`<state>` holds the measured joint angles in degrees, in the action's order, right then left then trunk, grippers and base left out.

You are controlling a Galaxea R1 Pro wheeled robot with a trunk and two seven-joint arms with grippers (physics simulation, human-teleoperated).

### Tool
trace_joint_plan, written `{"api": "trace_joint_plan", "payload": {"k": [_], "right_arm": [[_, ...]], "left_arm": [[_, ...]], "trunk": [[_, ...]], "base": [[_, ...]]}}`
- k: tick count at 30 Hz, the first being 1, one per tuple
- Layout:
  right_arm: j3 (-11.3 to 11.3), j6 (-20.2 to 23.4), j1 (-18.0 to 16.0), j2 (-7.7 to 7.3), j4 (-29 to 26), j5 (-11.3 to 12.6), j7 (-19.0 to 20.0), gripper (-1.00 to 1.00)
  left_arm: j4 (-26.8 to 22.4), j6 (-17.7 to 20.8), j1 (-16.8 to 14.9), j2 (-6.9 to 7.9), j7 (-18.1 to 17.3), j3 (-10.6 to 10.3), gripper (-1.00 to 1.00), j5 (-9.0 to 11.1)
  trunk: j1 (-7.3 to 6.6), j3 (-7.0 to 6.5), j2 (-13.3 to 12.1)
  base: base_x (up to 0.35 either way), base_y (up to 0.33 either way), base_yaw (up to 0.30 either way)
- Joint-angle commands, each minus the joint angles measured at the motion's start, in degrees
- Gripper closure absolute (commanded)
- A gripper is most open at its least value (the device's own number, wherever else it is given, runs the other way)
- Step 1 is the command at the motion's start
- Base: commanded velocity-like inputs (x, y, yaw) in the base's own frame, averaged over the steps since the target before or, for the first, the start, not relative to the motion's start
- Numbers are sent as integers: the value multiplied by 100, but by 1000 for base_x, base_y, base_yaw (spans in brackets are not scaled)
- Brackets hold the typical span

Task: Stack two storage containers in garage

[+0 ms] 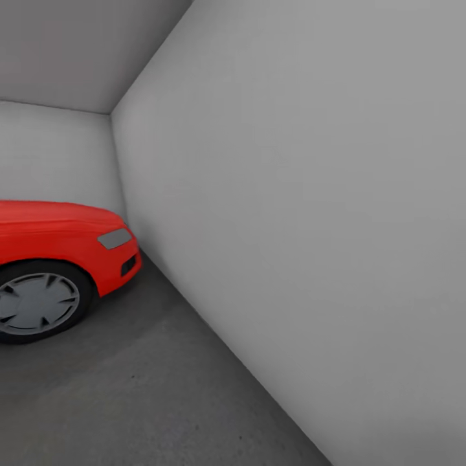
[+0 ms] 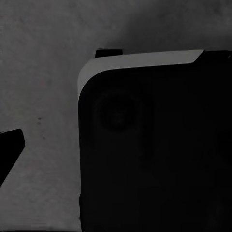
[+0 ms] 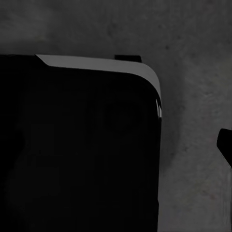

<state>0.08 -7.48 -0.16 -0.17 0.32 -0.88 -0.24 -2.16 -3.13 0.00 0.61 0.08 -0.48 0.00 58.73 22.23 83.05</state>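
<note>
I am in the garage, with plain grey walls [image 1: 310, 226] and a dark grey concrete floor [image 1: 162, 388] ahead. Both orange-red storage containers are out of view. In the left wrist view one black fingertip [image 2: 10, 147] pokes in at the picture's edge over the concrete floor [image 2: 43, 72]. A black fingertip [image 3: 225, 145] likewise shows at the edge of the right wrist view. The second finger of each hand is hidden, so I cannot tell whether the hands are open or shut. Nothing shows between the fingers.
A red car [image 1: 58, 236] with a grey-spoked front wheel [image 1: 39, 303] stands at the left, its nose near the room's corner. A grey wall runs close along my right. My own dark base [image 2: 154, 145] [image 3: 77, 154] sits below both wrist cameras.
</note>
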Motion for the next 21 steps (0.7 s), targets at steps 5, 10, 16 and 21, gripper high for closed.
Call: {"api": "trace_joint_plan", "payload": {"k": [5,10,16,21], "right_arm": [[0,-34,-2,-1,4,-9,-2,-100],[0,-38,-2,6,4,-8,-2,-100],[0,-41,-2,10,4,-8,-2,-100],[0,-43,-2,15,4,-8,-4,-100]], "left_arm": [[-4,-12,0,0,1,-5,-100,0],[-3,-9,0,0,1,-5,-100,0],[-3,-11,0,0,1,-5,-100,0],[-3,-12,0,0,1,-5,-100,0]], "trunk": [[0,-7,2],[0,-18,2],[0,-31,2],[0,-43,2]], "base": [[0,0,273],[0,0,273],[0,0,273],[0,0,273]]}}
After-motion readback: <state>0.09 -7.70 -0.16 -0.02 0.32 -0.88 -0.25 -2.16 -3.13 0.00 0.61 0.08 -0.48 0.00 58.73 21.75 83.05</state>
